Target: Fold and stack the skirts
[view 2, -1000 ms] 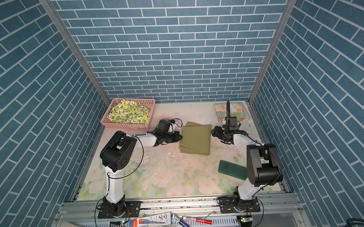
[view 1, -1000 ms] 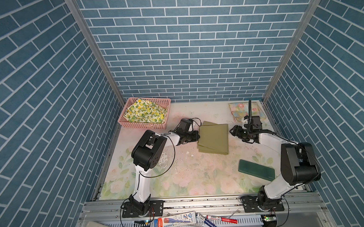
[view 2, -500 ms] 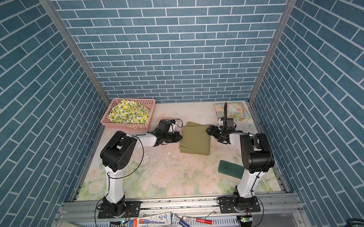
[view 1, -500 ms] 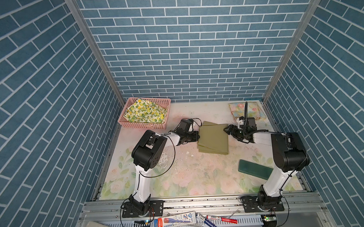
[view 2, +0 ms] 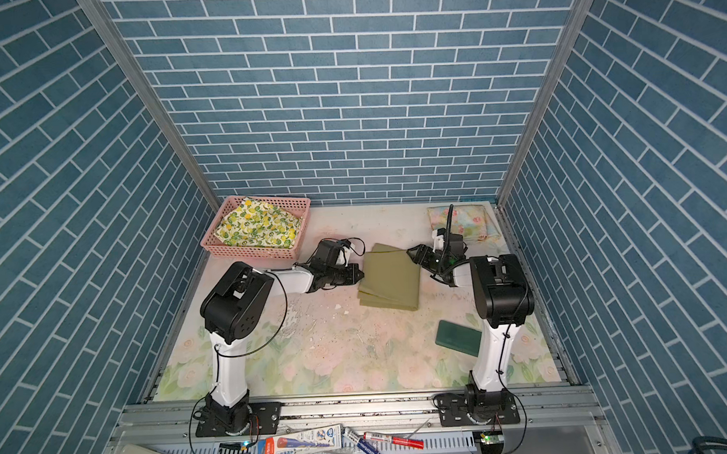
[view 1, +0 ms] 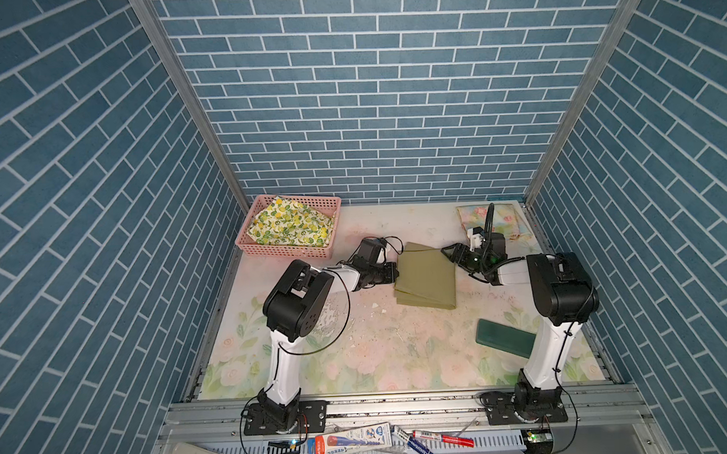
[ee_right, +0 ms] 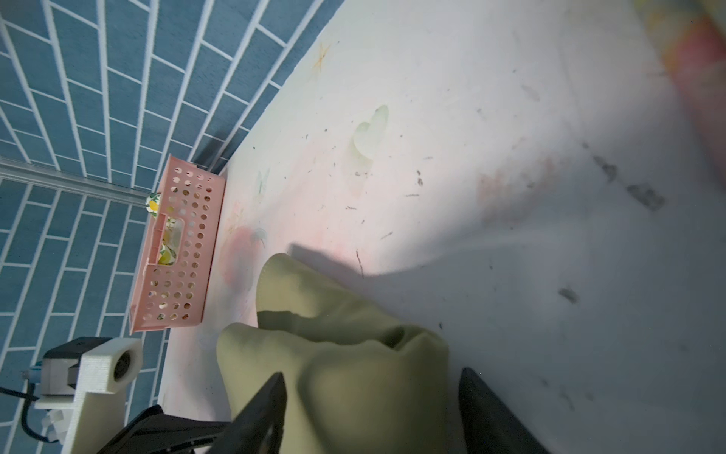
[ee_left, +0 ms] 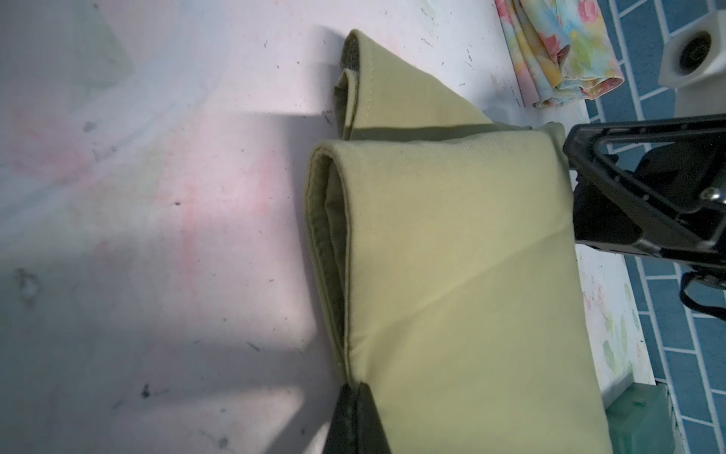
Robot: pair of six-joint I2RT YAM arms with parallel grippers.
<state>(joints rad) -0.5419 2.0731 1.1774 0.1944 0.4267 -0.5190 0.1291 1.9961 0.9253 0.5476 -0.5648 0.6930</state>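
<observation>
The folded olive skirt (view 1: 426, 275) lies at the middle of the desk (view 1: 378, 348). The left tool (ee_left: 355, 389), clenched shut, sits at its left edge, seemingly to steady it. The right tool (ee_right: 373, 373) straddles the opposite edge with jaws parted, likely to carry it to the floral skirt (view 1: 503, 225) behind.

Top views bright, even; wrist cams: hard shadows, glare, blurry close-up edges.

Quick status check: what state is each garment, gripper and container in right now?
olive skirt: folded, flat on table.
lemon skirt: unfolded, heaped in pink basket.
floral skirt: folded, far right corner.
left gripper: shut at olive skirt's edge.
right gripper: open, jaws straddling olive skirt's edge.
green block: lying flat.
</observation>
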